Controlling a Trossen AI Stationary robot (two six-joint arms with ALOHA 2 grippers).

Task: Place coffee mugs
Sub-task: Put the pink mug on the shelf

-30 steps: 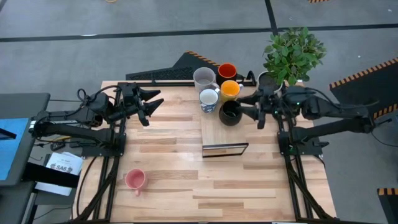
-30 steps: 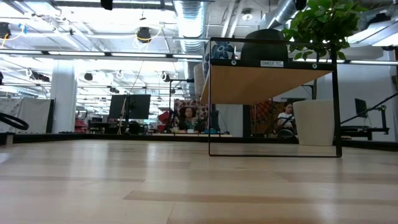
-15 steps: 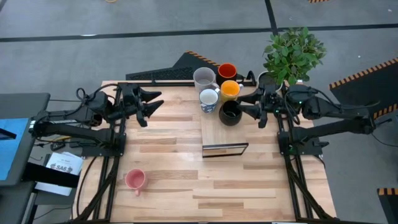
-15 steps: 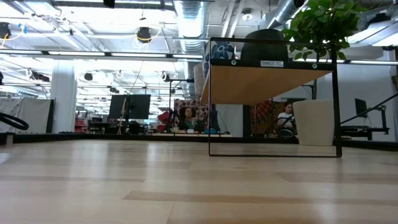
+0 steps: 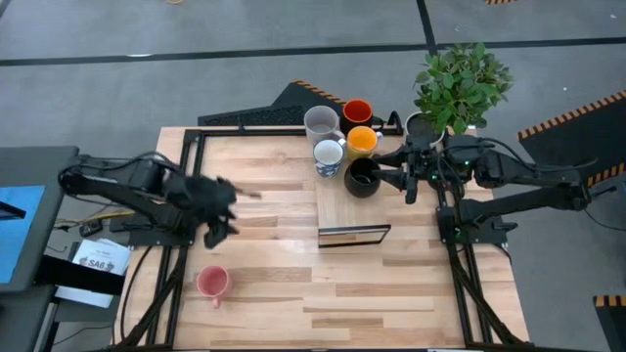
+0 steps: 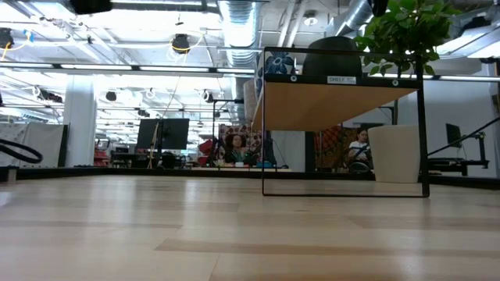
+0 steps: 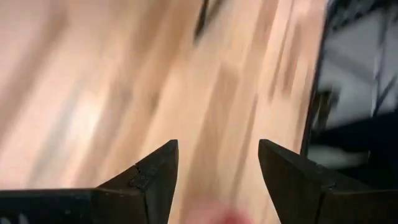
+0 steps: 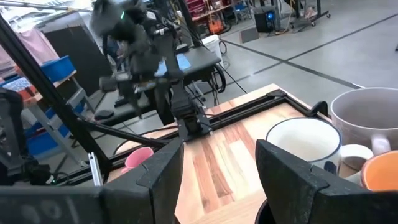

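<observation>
Five mugs stand together on a raised wooden shelf: red-orange, yellow-orange, pale grey, white with a blue pattern outside and glossy black. The pink mug stands alone on the table near its near left corner; it also shows in the right wrist view. My left gripper is open above the table's left half, on the far side of the pink mug. My right gripper is open, just right of the black mug, touching nothing.
A green plant in a white pot stands at the far right corner. The shelf sits on a thin black frame. Bare wood lies across the table's near half. A black keyboard-like object lies beyond the far edge.
My left arm has swung quickly from the far left part of the table toward the near edge and the pink mug, and its fingers now point down at the tabletop. Its gripper has stayed open. The mugs have not moved.
</observation>
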